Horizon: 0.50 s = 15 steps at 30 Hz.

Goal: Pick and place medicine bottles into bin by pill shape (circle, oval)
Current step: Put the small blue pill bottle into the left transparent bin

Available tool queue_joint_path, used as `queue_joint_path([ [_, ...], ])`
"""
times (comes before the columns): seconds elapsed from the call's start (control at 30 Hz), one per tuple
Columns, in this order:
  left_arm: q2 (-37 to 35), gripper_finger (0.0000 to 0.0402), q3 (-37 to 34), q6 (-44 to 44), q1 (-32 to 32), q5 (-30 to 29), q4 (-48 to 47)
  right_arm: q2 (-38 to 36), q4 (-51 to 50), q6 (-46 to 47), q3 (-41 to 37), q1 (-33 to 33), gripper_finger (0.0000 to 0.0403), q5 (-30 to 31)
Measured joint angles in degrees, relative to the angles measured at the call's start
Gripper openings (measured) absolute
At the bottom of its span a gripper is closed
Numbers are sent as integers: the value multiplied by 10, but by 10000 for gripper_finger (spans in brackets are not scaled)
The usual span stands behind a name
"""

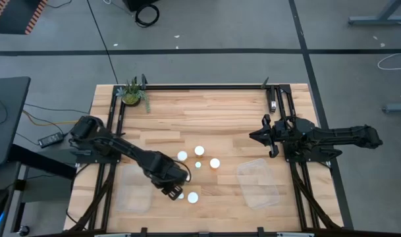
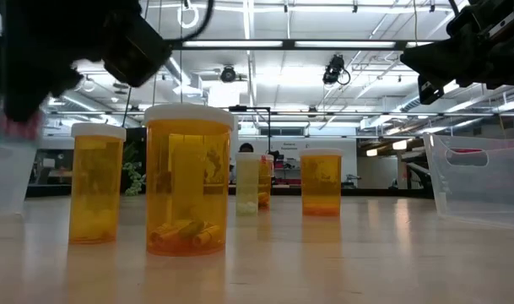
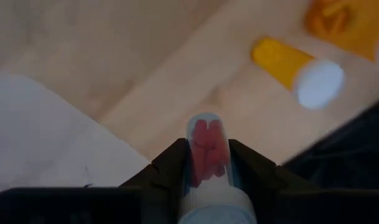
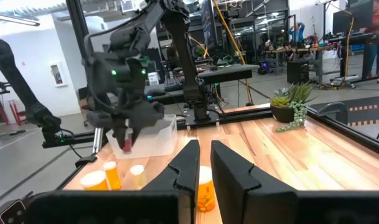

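My left gripper (image 1: 172, 187) hangs over the near left part of the table, beside the left clear bin (image 1: 132, 196). It is shut on a small clear medicine bottle (image 3: 208, 134) with pink pills inside and a white cap (image 3: 214, 205). Several other medicine bottles with white caps stand upright on the wood, among them one (image 1: 199, 151) at mid-table and one (image 1: 193, 197) near the front; in the low view they show orange bodies (image 2: 189, 181). My right gripper (image 1: 256, 136) waits shut, held level above the table's right side. My left gripper pinches the bottle's body (image 3: 195, 158) just below the cap between its two fingers (image 3: 170, 165), one on each side. The fingers come from above, slanting down, and lie along the bottle. The bottle hangs base down (image 4: 127, 145), lifted clear of the table.
A second clear bin (image 1: 258, 184) lies at the near right. A green potted plant (image 1: 133, 93) stands at the far left corner. Bare wood lies between the bottles and the right bin. Black frame rails run along the table's left and right sides.
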Motion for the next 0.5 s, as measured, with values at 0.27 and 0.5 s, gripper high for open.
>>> queue_joint_path([
  [0.27,-33,112,0,-95,-46,-2,-1,0,0,1,0,0,47,0],
  [0.5,-36,121,0,-147,-83,-2,-24,0,0,0,0,0,47,0],
])
